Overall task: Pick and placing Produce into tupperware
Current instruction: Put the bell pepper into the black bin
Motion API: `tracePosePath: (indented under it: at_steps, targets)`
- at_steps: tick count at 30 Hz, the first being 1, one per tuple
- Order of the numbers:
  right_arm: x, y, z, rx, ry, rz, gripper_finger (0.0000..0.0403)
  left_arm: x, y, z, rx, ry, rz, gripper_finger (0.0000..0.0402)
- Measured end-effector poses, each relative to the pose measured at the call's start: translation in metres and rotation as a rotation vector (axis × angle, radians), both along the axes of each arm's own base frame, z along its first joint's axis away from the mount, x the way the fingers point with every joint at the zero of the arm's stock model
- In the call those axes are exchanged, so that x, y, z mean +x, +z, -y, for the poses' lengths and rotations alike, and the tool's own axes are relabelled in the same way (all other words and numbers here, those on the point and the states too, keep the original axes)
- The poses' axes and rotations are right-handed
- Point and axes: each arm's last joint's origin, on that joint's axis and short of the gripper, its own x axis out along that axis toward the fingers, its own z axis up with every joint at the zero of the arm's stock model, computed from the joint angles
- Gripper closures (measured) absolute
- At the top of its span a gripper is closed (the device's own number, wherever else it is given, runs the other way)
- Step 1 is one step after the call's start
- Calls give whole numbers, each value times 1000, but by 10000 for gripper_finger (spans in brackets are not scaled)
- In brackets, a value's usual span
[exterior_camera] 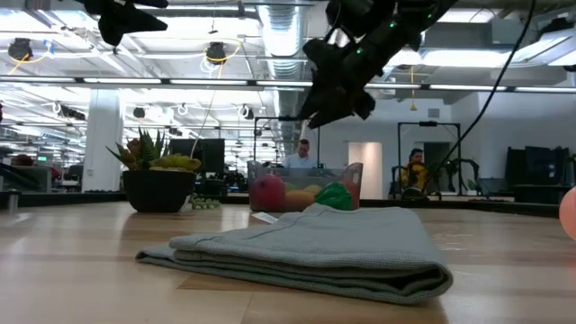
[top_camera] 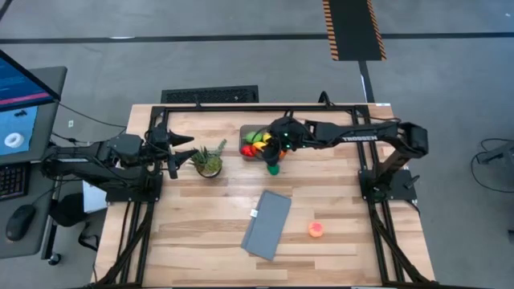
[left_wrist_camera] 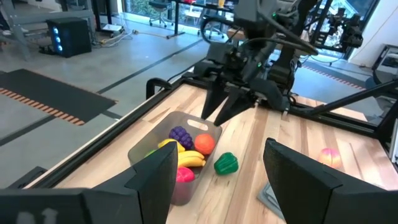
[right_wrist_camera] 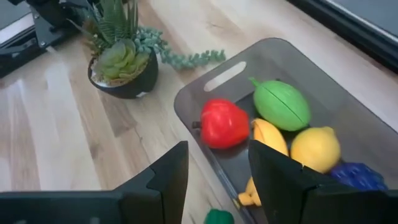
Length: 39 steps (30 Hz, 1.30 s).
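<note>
On the bench (top_camera: pixel 209 233), the tupperware (top_camera: pixel 250 152) sits in the upper middle of the high view, holding several pieces of produce (top_camera: pixel 257 143). One more piece (top_camera: pixel 274 168) lies on the bench just below the tub's lower right corner. The potted plant (top_camera: pixel 209 161) stands left of the tub. The folded cloth (top_camera: pixel 267 224) lies lower centre, another piece (top_camera: pixel 316 229) just right of it.

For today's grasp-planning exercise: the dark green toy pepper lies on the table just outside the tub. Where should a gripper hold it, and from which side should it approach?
Grip the dark green pepper across its rounded body, coming from straight above. It lies alone on bare wood beside the tupperware, so closing the fingers parallel to the tub's wall probably keeps them clear of it. The right gripper hangs nearly over it, open.
</note>
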Motion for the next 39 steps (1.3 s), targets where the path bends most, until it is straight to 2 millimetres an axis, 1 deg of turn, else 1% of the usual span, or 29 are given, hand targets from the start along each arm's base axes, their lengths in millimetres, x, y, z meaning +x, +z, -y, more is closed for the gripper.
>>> tracePosePath:
  at_steps: [5,9,14,20,26,30,34,39]
  targets:
    - [-10,8,-9,-8,-33,-12,215,0,0,0,0,0,0,175]
    - [-18,8,-20,0,-59,-77,215,0,0,0,0,0,0,175]
    - [-26,10,-40,2,-110,-133,213,0,0,0,0,0,0,175]
    - [-29,10,-65,-11,-149,-145,212,0,0,0,0,0,1,175]
    - [-34,8,-84,9,-191,-168,205,0,0,0,0,0,1,175]
    - [-35,8,-92,20,-249,-144,198,0,0,0,0,0,0,175]
    - [-35,8,-97,81,-308,-116,186,0,0,0,-2,-7,0,175]
    - [-36,3,-102,143,-378,-119,170,0,0,0,-8,-6,3,175]
